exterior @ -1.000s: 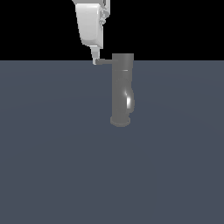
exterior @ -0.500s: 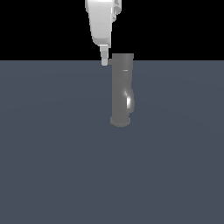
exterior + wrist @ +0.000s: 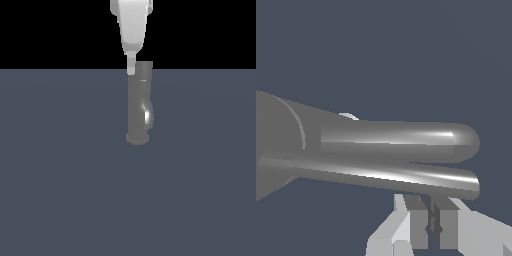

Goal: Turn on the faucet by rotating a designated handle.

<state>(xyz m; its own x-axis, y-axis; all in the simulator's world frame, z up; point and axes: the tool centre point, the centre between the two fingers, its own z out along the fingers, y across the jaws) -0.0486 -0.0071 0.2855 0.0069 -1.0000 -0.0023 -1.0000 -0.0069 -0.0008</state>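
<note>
A white gripper (image 3: 131, 70) hangs over the top of the faucet (image 3: 139, 102), having slid toward the exterior view's right since a second ago, when it hung clear of the column on the exterior view's left with the thin handle showing between them. Half a second ago it had already closed most of that gap. Now its tip overlaps the cylinder's upper edge on the exterior view's left, and the handle no longer sticks out sideways in that view; whether it has swung round or is merely hidden behind the fingertip cannot be told from here.

The faucet stands upright near the middle of a flat, matte slate-blue floor (image 3: 60, 190), under a black backdrop. It is a smooth grey metallic cylinder on a wider round base, with a glossy rounded bulge low on the side facing the exterior view's right that catches a bright highlight.

In the wrist view, two long, rounded, brushed-metal shapes run side by side with streaks of glare along them; the nearer one is probably the handle (image 3: 406, 176), though the close angle makes this uncertain. The gripper's blocky white and grey fingers (image 3: 417, 225) sit just beside it, drawn nearly together with only a narrow dark slit between them, and nothing is seen clamped in that slit.
</note>
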